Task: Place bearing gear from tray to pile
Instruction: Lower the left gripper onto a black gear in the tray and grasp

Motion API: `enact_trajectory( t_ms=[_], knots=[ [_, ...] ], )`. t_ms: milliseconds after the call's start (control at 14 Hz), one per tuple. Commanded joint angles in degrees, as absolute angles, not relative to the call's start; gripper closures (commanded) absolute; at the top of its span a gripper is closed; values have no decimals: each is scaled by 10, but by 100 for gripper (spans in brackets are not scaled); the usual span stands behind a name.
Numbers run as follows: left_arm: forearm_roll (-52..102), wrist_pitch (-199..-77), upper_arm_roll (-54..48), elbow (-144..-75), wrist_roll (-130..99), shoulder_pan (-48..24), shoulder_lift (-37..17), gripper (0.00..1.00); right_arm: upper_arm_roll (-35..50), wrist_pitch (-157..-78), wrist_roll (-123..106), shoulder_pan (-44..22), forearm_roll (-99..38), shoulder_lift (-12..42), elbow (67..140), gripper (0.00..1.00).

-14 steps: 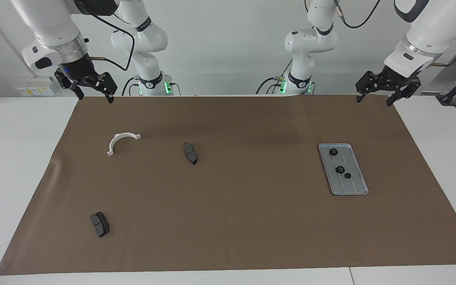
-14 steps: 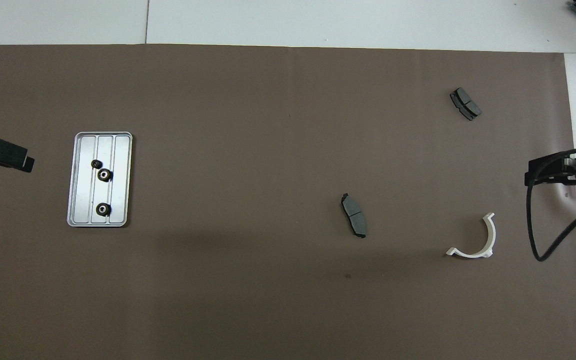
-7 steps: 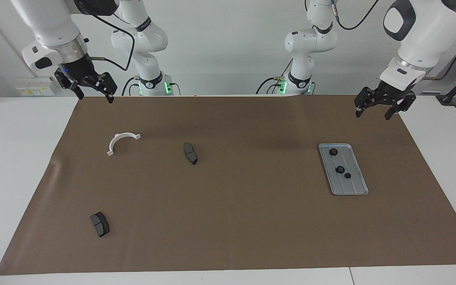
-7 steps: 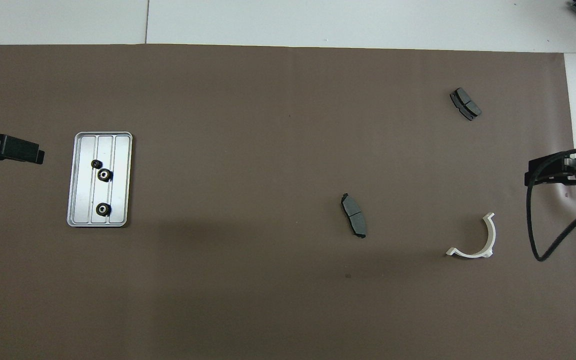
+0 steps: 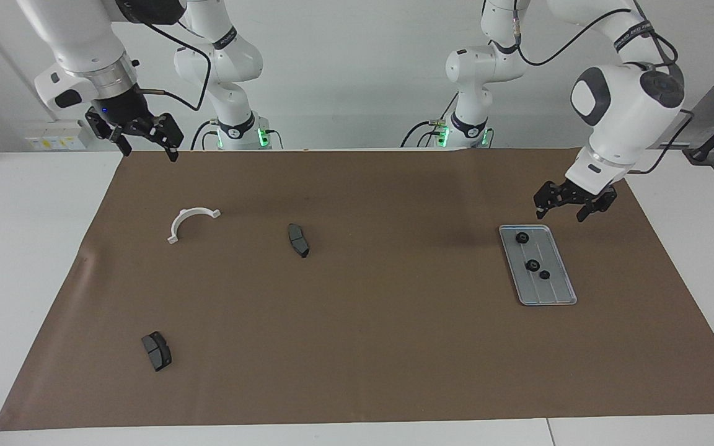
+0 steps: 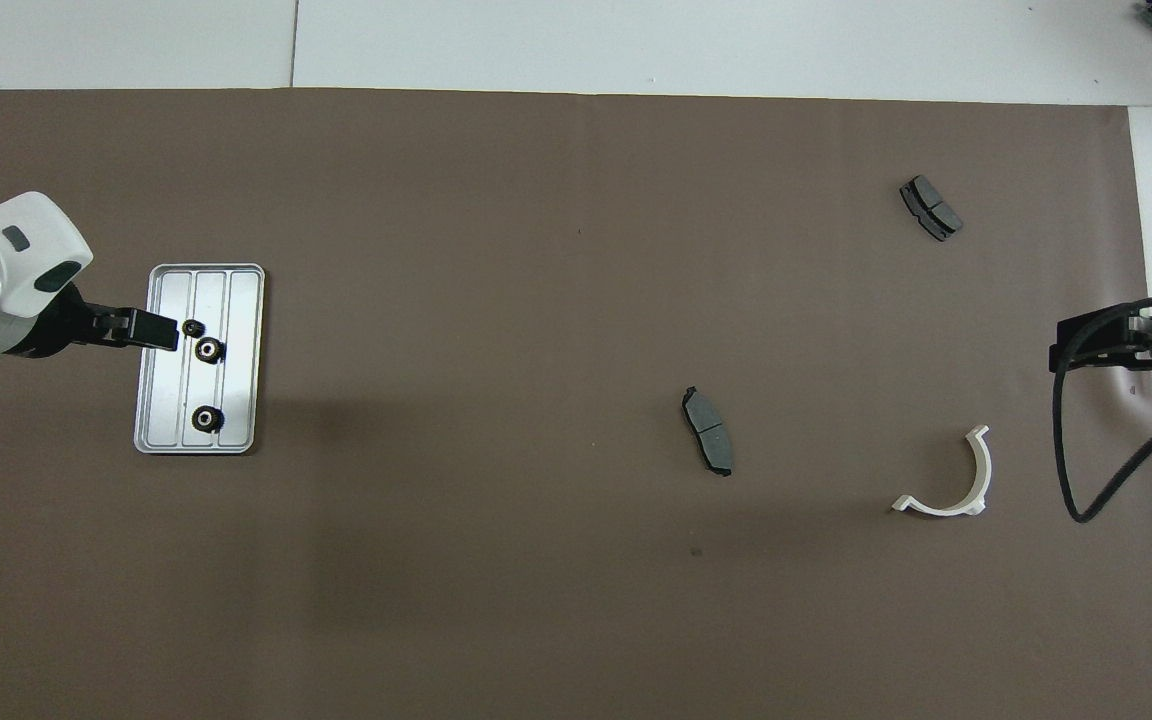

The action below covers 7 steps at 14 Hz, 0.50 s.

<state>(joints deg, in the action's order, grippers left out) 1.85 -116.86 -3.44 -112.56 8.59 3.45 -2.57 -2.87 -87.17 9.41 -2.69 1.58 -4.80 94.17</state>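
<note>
The silver tray (image 5: 556, 286) (image 6: 241, 380) lies on the brown mat toward the left arm's end. Three small black bearing gears rest in it: one (image 5: 522, 238) (image 6: 205, 418) at the end nearer the robots, and two (image 5: 532, 265) (image 6: 208, 350) close together near the middle. My left gripper (image 5: 560, 215) (image 6: 148, 336) hangs open and holds nothing, well above the tray. The pile's parts lie scattered toward the right arm's end: a white half-ring bracket (image 5: 188, 222) (image 6: 951, 480) and two dark brake pads (image 5: 298, 240) (image 6: 708, 430), (image 5: 157, 350) (image 6: 931, 207). My right gripper (image 5: 150, 152) (image 6: 1126, 345) waits open over the mat's corner.
The brown mat (image 5: 394, 347) covers most of the white table. A black cable (image 6: 1086, 470) loops down from the right arm's wrist near the bracket.
The left arm has swung down from over the mat's corner toward the tray, with its gripper still open. The right arm and all the parts have stayed put.
</note>
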Motion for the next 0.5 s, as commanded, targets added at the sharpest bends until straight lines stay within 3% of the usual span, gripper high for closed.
enact_trajectory(
  t_ms=[0,142,285,427],
  knots=[
    [18,-1236,-35,-1171,67,40,-30,0,-26,-881,80,-23,13,-57,950,0],
    [18,-1252,-35,-1185,29,38,-40,0,-26,-881,80,-23,12,-57,950,0],
    [18,-1266,-35,-1192,-14,33,-59,15,-26,-881,80,-23,12,-57,950,0],
    [18,-1296,-36,-1203,-62,29,-73,19,-26,-880,80,-23,12,-57,950,0]
  ],
)
